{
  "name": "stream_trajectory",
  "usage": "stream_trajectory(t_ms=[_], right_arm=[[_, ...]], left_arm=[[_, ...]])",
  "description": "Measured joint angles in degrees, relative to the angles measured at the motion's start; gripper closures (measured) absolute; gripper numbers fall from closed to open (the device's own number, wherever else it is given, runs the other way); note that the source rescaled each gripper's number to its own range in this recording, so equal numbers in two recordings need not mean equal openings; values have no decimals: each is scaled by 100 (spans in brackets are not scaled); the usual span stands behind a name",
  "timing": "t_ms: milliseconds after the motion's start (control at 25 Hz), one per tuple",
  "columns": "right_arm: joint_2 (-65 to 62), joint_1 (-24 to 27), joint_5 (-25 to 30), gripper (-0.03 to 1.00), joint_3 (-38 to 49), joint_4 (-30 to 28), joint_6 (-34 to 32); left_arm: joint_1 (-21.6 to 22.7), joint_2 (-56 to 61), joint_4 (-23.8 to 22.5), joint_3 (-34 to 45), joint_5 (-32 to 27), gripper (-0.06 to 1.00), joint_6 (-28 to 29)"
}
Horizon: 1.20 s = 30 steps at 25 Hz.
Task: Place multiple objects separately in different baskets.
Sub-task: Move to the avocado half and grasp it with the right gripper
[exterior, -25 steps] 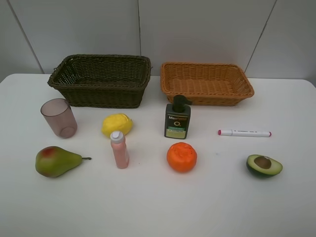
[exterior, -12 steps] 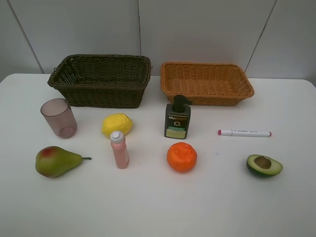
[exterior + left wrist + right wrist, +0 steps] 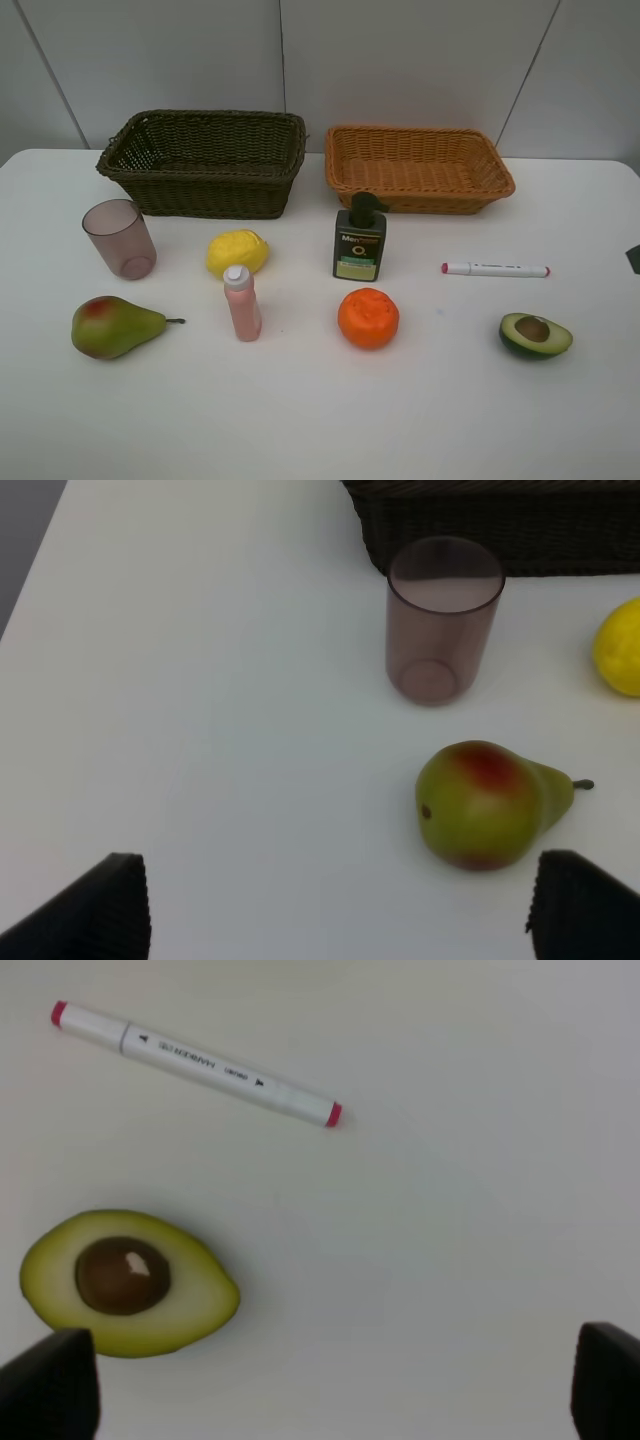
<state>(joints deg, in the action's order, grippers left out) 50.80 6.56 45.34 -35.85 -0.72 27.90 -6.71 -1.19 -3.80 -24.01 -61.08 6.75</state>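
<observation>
On the white table lie a pear (image 3: 112, 326), cup (image 3: 119, 238), lemon (image 3: 237, 252), pink bottle (image 3: 241, 302), pump bottle (image 3: 360, 240), orange (image 3: 368, 317), marker (image 3: 496, 269) and avocado half (image 3: 535, 335). Behind them stand the dark brown basket (image 3: 205, 185) and the tan basket (image 3: 418, 195), both with nothing in them. My left gripper (image 3: 340, 910) hangs open above the table, with the pear (image 3: 485, 805) just ahead of one fingertip. My right gripper (image 3: 330, 1385) is open too, with the avocado half (image 3: 125, 1282) by one fingertip and the marker (image 3: 195, 1063) beyond.
A grey panelled wall rises behind the baskets. The table's left edge (image 3: 30, 560) shows in the left wrist view. A dark bit of the right arm (image 3: 634, 258) pokes in at the right border of the high view.
A dark part of the right arm has entered the high view at its right border. None of the objects has moved.
</observation>
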Motion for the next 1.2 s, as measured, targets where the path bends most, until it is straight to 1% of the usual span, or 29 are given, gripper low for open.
stream_trajectory(t_ms=[120,320,400,520,680,920,1000,1200], right_arm=[[446,-308,-7,-3,-4,-234,0],[1043,-1144,-14,-3,-22,-971,0],[1252,-1345,-40,-3,-22,-1207,0],[1612,-1431,-132,-3,-22,-1374,137],[2095,-1448,-382,-3,-22,-1380,422],[2654,-1529,-825,-3,152,-1273,1192],[2827,-1550,-976,-3,225,-1151,1415],[3314,-1574,-1396,-3,234,-1032,1601]], left_arm=[[0,0,0,0,0,-5,0],[0,0,0,0,0,-5,0],[0,0,0,0,0,-5,0],[0,0,0,0,0,-5,0],[0,0,0,0,0,-5,0],[0,0,0,0,0,-5,0],[0,0,0,0,0,-5,0],[0,0,0,0,0,-5,0]])
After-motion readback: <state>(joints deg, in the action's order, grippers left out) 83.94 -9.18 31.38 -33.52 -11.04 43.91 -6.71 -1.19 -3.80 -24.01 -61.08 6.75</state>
